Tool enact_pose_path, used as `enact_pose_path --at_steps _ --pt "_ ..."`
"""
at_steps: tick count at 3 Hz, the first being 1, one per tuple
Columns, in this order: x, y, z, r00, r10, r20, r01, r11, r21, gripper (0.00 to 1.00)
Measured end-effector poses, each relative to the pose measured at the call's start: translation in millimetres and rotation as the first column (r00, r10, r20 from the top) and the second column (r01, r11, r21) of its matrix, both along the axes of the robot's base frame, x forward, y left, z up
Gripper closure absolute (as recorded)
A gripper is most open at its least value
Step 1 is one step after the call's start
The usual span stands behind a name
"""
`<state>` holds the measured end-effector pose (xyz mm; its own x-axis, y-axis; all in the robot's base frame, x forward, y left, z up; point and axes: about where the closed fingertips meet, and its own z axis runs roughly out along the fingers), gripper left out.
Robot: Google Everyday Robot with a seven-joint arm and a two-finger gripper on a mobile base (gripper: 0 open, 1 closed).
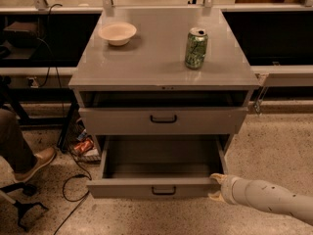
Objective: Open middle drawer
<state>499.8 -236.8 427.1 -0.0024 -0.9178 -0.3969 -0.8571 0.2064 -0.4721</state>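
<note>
The middle drawer (161, 187) is pulled far out of the grey cabinet. Its plain grey inside (161, 155) is in view and holds nothing, and its small black bar handle (164, 190) sits in the middle of the front panel. My gripper (215, 187) is at the right end of that front panel, touching or almost touching the corner. Its pale arm (274, 199) comes in from the lower right. The drawer above (164, 120), also with a black handle, stands slightly out, with a dark gap over it.
On the cabinet top (156, 58) stand a cream bowl (117, 32) at the back left and a green can (196, 48) at the right. A person's leg and shoe (36, 163), cables and a chair base (22, 204) lie on the floor at the left.
</note>
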Motion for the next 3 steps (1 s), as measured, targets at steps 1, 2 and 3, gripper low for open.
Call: enact_pose_path --at_steps 1,2,3 --pt "0 1 -1 1.0000 0.002 -0.001 -0.002 1.000 0.001 0.00" --pt "0 3 -1 1.0000 0.007 -0.005 -0.007 1.000 0.000 0.00" --pt "4 15 -9 0.9955 0.077 -0.056 -0.078 0.997 -0.024 0.00"
